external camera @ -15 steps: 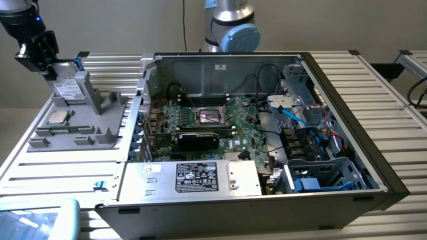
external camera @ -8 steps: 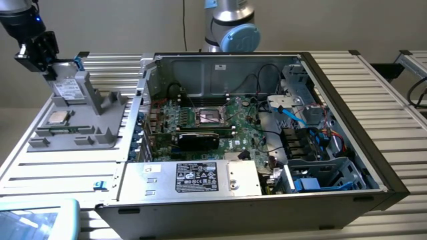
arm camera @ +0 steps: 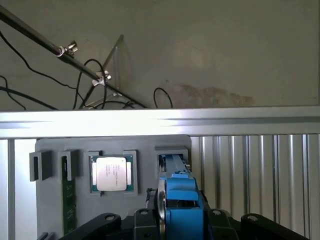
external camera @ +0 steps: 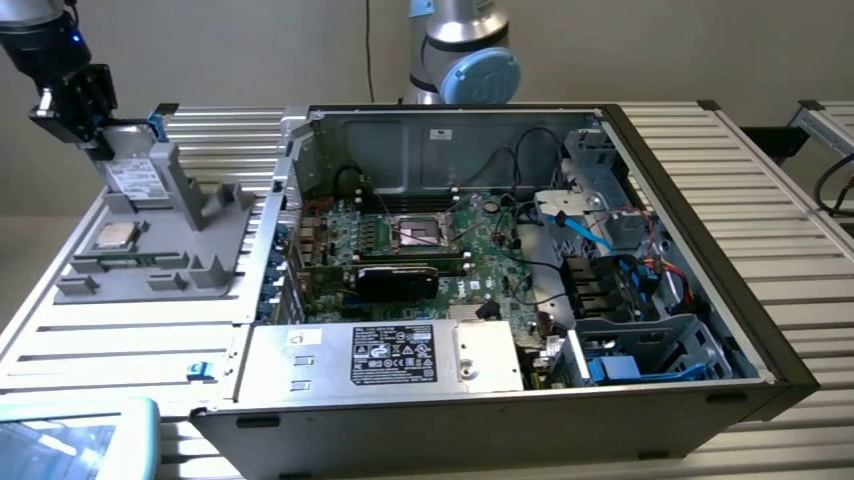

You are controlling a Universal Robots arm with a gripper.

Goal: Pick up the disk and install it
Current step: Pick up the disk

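1. While your arm (external camera: pixel 38 40) hung over the far corner of the table at the exterior view's left, its wrist pointed steeply downward, leaning a little, and the gripper (external camera: pixel 91 130) sat at the top end of the disk (external camera: pixel 134 178).
2. That disk stood on edge in a slot of the grey tray (external camera: pixel 200 270), outside the open computer case (external camera: pixel 694 250). Its white label faced the exterior camera, and its blue carrier (external camera: pixel 152 126) showed at the upper end.
3. Through the wrist view you saw the carrier right between the gripper's two sides, close on both. You could not tell whether the gripper had clamped the disk or stood just clear of it.
4. A square silver chip (arm camera: pixel 111 173) lay flat in its own pocket of the tray, just beside the disk's slot. A green memory stick (arm camera: pixel 68 200) sat in a slot beyond the chip.
5. The arm's blue-capped base joint (external camera: pixel 477 75) rose behind the case.
6. The disk's label, the chip's top and the black label (external camera: pixel 394 355) on the silver box inside the case all carried print. You could read none of it.
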